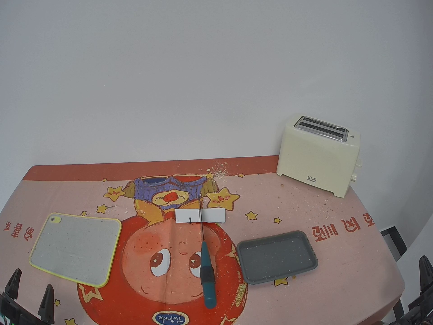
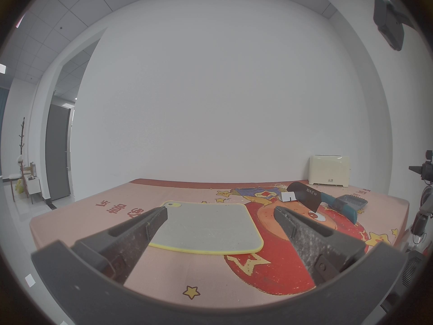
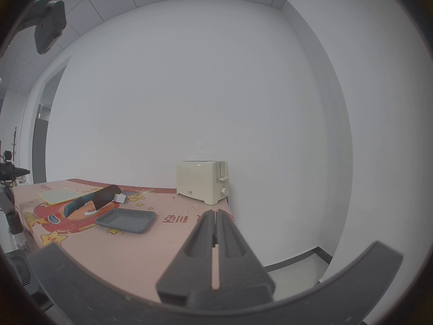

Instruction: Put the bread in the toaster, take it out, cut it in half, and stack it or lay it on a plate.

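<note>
Left end effector (image 2: 219, 211): I read the jaws as spread wide with nothing between them. It sits low at the near left corner of the table (image 1: 343, 249), just short of the cutting board.
Right end effector (image 3: 215, 213): I read both fingers as pressed flat together with nothing gripped. It sits at the near right corner, past the table edge.
Toaster (image 1: 318, 156): cream body, upright at the far right corner of the table, close to the wall. Its two slots face up and the lever side faces right. I cannot tell from these views what the slots hold.
Cutting board (image 1: 76, 248): grey with a yellow-green rim, lying flat on the left side of the table. Its hanging hole is at the far left corner. The surface carries only light specks.
Knife (image 1: 207, 271): at the table centre, between the cutting board and the tray. The teal handle points toward me. The dark blade stands on edge and runs away from me into the white holder.
White holder (image 1: 200, 215): a small white piece gripping the blade near its tip, resting on the cloth.
Grey tray (image 1: 276, 257): shallow and rectangular, just right of the knife handle and well in front of the toaster. I see only crumbs in it.
Crumbs (image 1: 219, 171): scattered near the far edge and toward the toaster.
</note>
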Tool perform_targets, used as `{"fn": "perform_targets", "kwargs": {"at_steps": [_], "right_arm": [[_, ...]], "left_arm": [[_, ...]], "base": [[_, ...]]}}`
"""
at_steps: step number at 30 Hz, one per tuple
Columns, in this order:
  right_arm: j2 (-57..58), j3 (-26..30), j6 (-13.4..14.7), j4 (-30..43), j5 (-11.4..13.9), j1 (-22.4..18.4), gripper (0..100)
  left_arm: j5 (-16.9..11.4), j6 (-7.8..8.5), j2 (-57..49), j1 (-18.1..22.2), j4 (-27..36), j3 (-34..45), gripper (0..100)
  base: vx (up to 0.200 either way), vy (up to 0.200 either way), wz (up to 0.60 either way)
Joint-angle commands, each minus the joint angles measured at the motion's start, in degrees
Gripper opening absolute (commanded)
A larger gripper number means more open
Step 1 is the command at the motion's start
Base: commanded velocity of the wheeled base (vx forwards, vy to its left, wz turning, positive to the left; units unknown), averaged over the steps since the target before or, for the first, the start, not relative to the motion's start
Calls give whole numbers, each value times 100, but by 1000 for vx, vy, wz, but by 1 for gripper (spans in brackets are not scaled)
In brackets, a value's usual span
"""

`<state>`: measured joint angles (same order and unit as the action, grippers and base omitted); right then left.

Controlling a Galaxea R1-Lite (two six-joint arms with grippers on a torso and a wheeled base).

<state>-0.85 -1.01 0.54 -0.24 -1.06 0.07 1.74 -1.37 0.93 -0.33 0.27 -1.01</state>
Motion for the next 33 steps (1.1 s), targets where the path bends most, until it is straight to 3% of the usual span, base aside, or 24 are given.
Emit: {"fn": "perform_targets", "kwargs": {"at_steps": [1,33], "right_arm": [[85,84,-1,-2,1,1,0],[85,84,-1,-2,9,1,0]], "left_arm": [[1,-4,-49,-2,0,101,100],[1,-4,-49,-2,0,101,100]], "base": [[0,0,0],[0,0,0]]}}
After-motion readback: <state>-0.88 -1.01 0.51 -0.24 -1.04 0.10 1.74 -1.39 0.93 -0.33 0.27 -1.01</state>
